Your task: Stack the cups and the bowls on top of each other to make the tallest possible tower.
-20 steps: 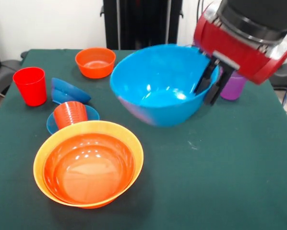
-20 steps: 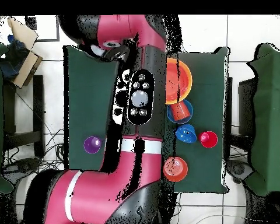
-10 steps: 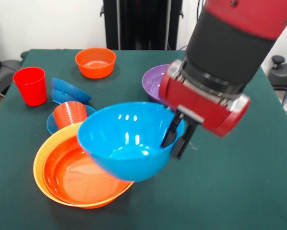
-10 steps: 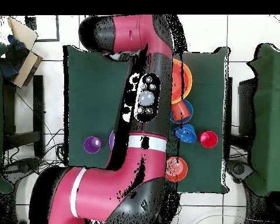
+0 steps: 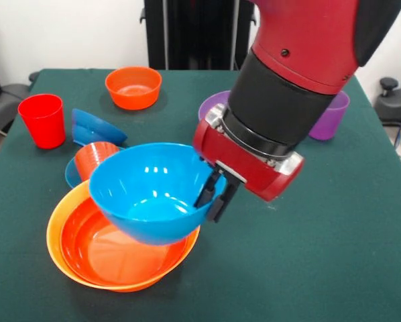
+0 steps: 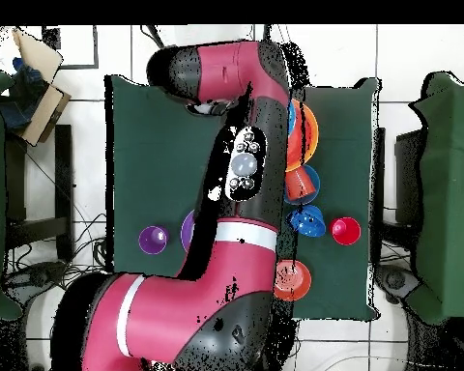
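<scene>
My gripper point(image 5: 214, 195) is shut on the right rim of the large light blue bowl point(image 5: 147, 191). It holds the bowl tilted, low over the red-orange bowl point(image 5: 113, 251), which is nested in the big yellow-orange bowl point(image 5: 56, 231). I cannot tell whether the two bowls touch. The orange-red cup point(image 5: 93, 157) sits in the small light blue bowl point(image 5: 70, 174) just behind. The red cup point(image 5: 43, 119), the dark blue bowl point(image 5: 93, 127) and the small orange bowl point(image 5: 133, 87) are at the far left. The purple bowl point(image 5: 212, 107) is half hidden behind the arm. The purple cup point(image 5: 331, 117) is at the far right.
In the overhead view the arm point(image 6: 241, 193) covers the table's middle. Beside it show the yellow-orange bowl point(image 6: 309, 135), the red cup point(image 6: 345, 230), the small orange bowl point(image 6: 292, 280), the purple cup point(image 6: 153, 239) and an edge of the purple bowl point(image 6: 188, 232).
My gripper has carried the light blue bowl from beside the purple cup down and to the picture's left, over the nested red-orange and yellow-orange bowls. That uncovered the purple bowl.
</scene>
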Controlling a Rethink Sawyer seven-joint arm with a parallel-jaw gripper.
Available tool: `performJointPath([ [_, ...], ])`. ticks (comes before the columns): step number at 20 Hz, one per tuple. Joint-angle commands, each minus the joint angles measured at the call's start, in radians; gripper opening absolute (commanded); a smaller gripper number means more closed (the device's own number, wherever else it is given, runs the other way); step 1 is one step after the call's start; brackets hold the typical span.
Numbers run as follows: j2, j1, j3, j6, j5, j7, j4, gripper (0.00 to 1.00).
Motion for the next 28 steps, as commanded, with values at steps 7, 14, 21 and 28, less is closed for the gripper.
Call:
performJointPath([
  [7,-0.116,-0.059,0.044,-0.002,-0.068,-0.290,0.217,0.00],
  [14,-0.151,-0.087,0.116,-0.135,-0.048,-0.268,0.349,0.00],
  [21,-0.163,-0.108,0.160,-0.268,-0.045,-0.218,0.432,0.00],
  [28,-0.157,-0.131,0.236,-0.279,-0.009,-0.209,0.428,0.00],
])
